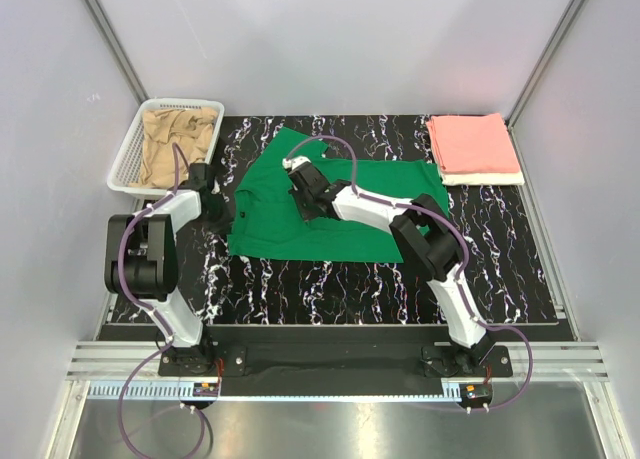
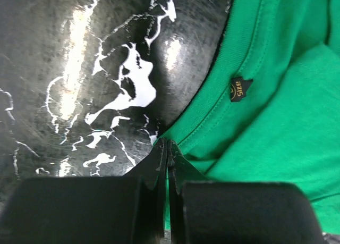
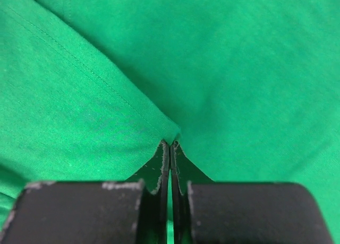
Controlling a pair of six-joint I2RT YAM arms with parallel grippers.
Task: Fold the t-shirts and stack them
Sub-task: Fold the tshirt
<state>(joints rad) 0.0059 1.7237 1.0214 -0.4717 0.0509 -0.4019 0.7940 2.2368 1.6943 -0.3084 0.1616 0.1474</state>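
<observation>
The bright green t-shirt (image 1: 335,204) lies spread on the black marbled table (image 1: 300,279). My left gripper (image 1: 218,211) is shut on its left edge near the collar (image 2: 212,114), where a small black size tag (image 2: 240,88) shows. My right gripper (image 1: 300,194) is shut on a fold of the green cloth (image 3: 106,95) near the shirt's upper middle. The salmon pink t-shirt (image 1: 472,144) lies folded on a folded white one (image 1: 485,179) at the back right. The tan-beige t-shirt (image 1: 178,144) is crumpled in the basket.
A white plastic mesh basket (image 1: 130,154) stands at the back left, just behind the left arm. Grey walls enclose the table on three sides. Bare table surface runs along the front and right of the green shirt.
</observation>
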